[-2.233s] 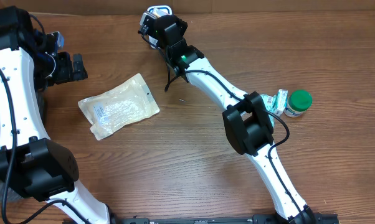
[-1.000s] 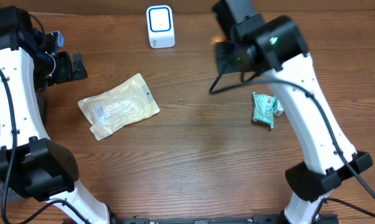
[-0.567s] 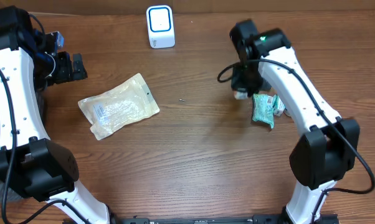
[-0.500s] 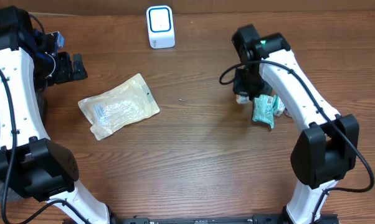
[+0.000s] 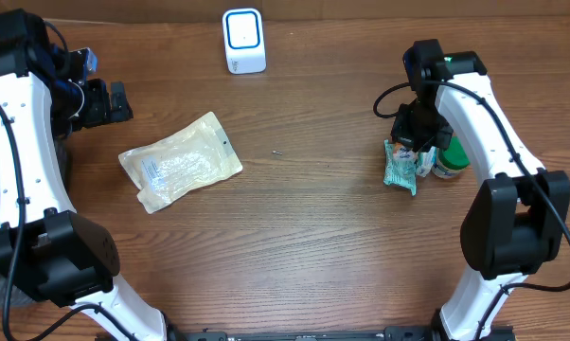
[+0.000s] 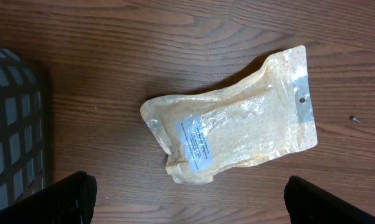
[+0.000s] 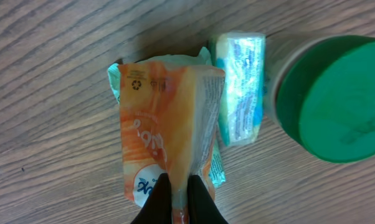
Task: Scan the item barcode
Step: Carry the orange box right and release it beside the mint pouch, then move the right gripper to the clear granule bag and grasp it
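Right gripper [image 7: 180, 186] brought one orange packet [image 7: 166, 124].

The table [image 5: 304, 246] is brown wood with streaked grain and a dull sheen; the pouch [image 6: 237, 134] is yellowish plastic film, crinkled and glossy (its label [image 6: 195, 144] looks like matt white paper). The orange-and-white packet [image 7: 166, 134] is shiny creased film, the green lid [image 7: 337, 99] smooth matt plastic, the scanner [image 5: 243, 38] smooth white plastic with a slight gloss.

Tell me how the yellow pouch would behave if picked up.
The pouch is probably floppy: its film is creased and bulges unevenly. It looks thin, so it is likely light. Its glossy film may be slippery.
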Motion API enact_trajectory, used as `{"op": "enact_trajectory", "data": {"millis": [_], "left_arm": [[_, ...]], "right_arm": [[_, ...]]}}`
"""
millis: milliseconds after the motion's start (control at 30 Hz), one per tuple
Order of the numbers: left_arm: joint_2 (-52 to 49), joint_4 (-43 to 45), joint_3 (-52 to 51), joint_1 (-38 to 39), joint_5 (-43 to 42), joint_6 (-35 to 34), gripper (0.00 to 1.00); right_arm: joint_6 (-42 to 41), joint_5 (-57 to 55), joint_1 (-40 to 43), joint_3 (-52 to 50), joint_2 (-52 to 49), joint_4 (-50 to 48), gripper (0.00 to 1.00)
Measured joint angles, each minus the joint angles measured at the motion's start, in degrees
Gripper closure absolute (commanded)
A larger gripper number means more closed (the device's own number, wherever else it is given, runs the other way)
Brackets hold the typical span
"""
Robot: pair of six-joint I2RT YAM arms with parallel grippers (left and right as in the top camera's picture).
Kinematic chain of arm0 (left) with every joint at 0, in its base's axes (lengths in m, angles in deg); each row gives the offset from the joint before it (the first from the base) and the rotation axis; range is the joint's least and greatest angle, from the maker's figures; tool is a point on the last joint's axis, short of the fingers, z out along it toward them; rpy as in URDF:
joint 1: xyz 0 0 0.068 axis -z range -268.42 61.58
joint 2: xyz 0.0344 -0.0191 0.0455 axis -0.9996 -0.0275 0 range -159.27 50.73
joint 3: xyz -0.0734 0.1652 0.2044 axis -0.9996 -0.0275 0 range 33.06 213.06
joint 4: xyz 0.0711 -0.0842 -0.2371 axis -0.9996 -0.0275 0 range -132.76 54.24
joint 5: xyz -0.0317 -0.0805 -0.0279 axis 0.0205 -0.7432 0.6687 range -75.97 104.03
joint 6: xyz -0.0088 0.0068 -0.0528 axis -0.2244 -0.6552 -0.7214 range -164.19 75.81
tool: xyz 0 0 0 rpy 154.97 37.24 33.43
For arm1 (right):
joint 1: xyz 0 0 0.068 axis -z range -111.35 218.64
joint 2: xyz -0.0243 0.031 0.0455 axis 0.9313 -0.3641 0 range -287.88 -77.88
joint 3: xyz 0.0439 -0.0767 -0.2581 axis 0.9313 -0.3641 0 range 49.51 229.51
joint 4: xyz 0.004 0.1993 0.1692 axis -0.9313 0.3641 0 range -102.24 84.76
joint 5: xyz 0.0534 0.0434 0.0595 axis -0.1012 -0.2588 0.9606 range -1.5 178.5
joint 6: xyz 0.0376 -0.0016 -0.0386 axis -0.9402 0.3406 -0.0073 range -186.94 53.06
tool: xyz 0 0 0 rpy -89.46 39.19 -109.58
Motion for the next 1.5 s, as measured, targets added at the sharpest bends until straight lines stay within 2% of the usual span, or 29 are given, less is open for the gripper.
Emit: {"op": "enact_trajectory", "data": {"millis": [100,133,167,333,367,500,633,733,933,1067,1267,1500], "left_arm": [[0.00,0.00,0.00,0.00,0.02,0.00,0.00],[0.00,0.00,0.00,0.00,0.02,0.00,0.00],[0.00,0.00,0.00,-0.02,0.00,0.00,0.01],[0.00,0.00,0.00,0.00,0.02,0.00,0.00],[0.00,0.02,0.00,-0.02,0.02,0.00,0.00],[0.00,0.04,0.00,-0.02,0.02,0.00,0.00],[0.00,0.02,0.00,0.00,0.02,0.00,0.01],[0.00,0.00,0.00,-0.02,0.00,0.00,0.00],[0.00,0.00,0.00,0.00,0.02,0.00,0.00],[0.00,0.00,0.00,0.00,0.02,0.00,0.00],[0.00,0.00,0.00,-0.02,0.02,0.00,0.00],[0.00,0.00,0.00,0.00,0.02,0.00,0.00]], "right_arm": [[0.26,0.22,-0.04,0.00,-1.57,-0.57,0.56],[0.59,0.17,-0.04,0.00,-2.01,-0.90,0.52],[0.48,0.15,-0.04,0.00,-2.60,-1.07,0.49],[1.79,0.24,-0.04,2.21,-3.04,3.08,0.48],[2.49,0.37,-0.02,4.33,-3.06,4.48,0.48],[7.85,7.06,-0.37,15.04,-3.08,4.31,0.38],[12.02,18.67,-3.56,17.42,-3.13,-3.06,0.34],[13.20,22.86,-7.50,17.44,-3.50,-6.25,0.33],[13.44,25.11,-14.62,17.46,-7.91,-11.96,0.32],[10.40,26.43,-18.64,17.46,-11.45,-15.19,0.32],[0.66,28.30,-23.98,17.46,-17.38,-19.41,0.32],[-2.21,30.49,-27.93,17.44,-21.49,-25.57,0.32]]}}
